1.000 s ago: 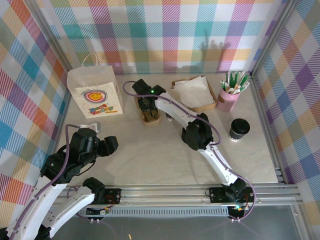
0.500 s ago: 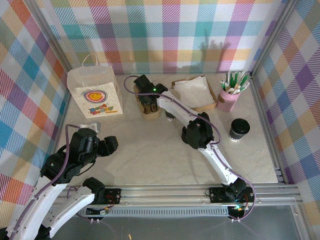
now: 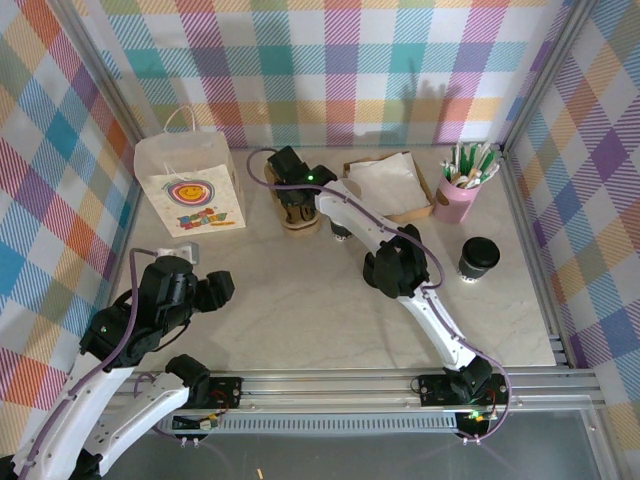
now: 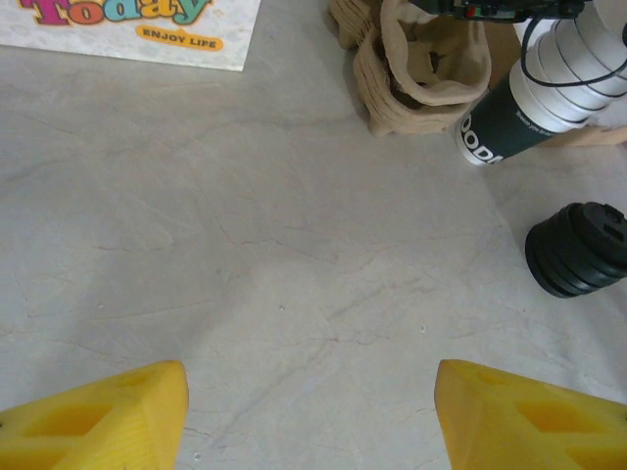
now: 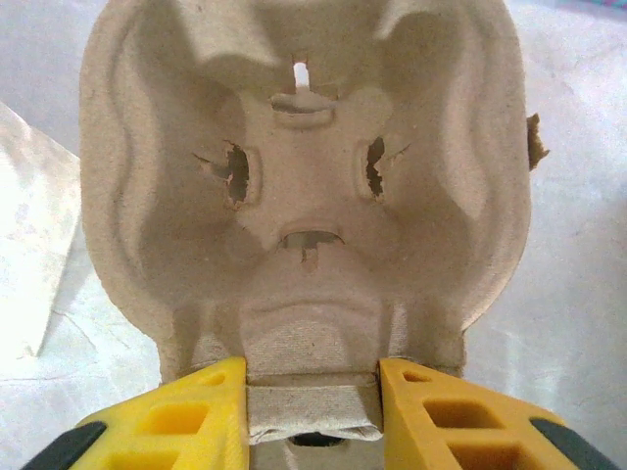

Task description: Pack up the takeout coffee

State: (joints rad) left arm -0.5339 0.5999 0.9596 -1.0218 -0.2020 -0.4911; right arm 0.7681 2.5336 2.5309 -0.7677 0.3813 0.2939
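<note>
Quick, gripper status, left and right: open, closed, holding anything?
Left gripper: open, nothing between its fingers.
Right gripper: closed on the pulp cup carrier, pinching its near edge.

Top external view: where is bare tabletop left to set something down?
Widest bare patch: mid-table, between the paper bag, left gripper and right arm. Another lies on the near side of the black lids. Crowded along the back: pulp carrier in the right gripper, napkin tray, pink holder.
</note>
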